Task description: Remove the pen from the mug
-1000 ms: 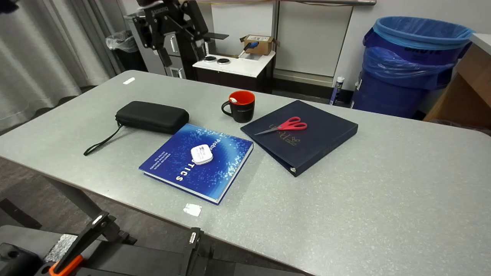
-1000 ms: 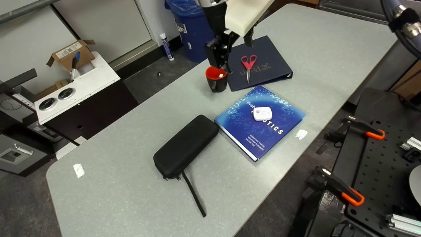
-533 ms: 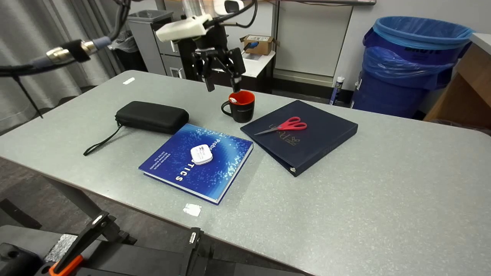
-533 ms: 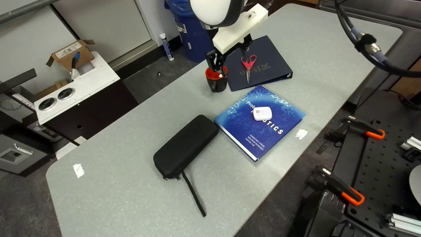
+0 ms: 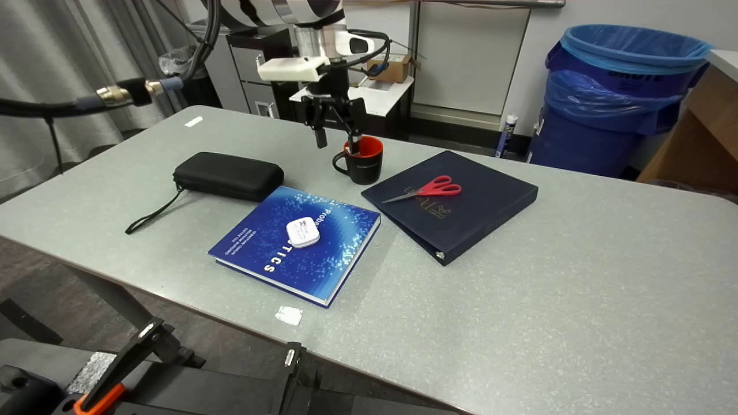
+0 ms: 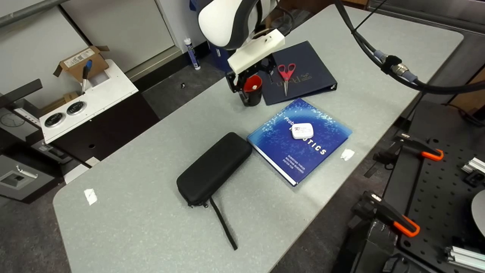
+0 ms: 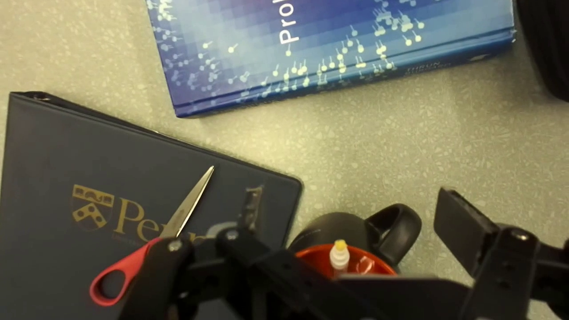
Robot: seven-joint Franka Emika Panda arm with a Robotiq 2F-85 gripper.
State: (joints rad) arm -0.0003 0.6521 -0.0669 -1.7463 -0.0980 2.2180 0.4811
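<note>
The mug (image 5: 365, 168) is black outside and red inside, and stands upright on the table with its handle to one side. It also shows in an exterior view (image 6: 253, 98) and the wrist view (image 7: 340, 224). The pen (image 7: 340, 257) leans inside the mug. Its white end with a yellow tip shows near the rim; its lower part is hidden. A small white end of the pen shows in an exterior view (image 6: 254, 87). My gripper (image 7: 358, 213) is open and empty, pointing down at the mug. In an exterior view the gripper (image 5: 337, 143) has one finger overlapping the rim.
A dark binder (image 5: 484, 190) with red scissors (image 5: 439, 186) lies beside the mug. A blue book (image 5: 340, 216) with a small white box (image 5: 302, 231) lies nearer the table's front edge. A black case (image 5: 228, 174) with a strap lies beside the book.
My gripper has come down from above the table to the mug's rim height, moving right and down in an exterior view. It stays open. The mug, pen and other objects have not moved.
</note>
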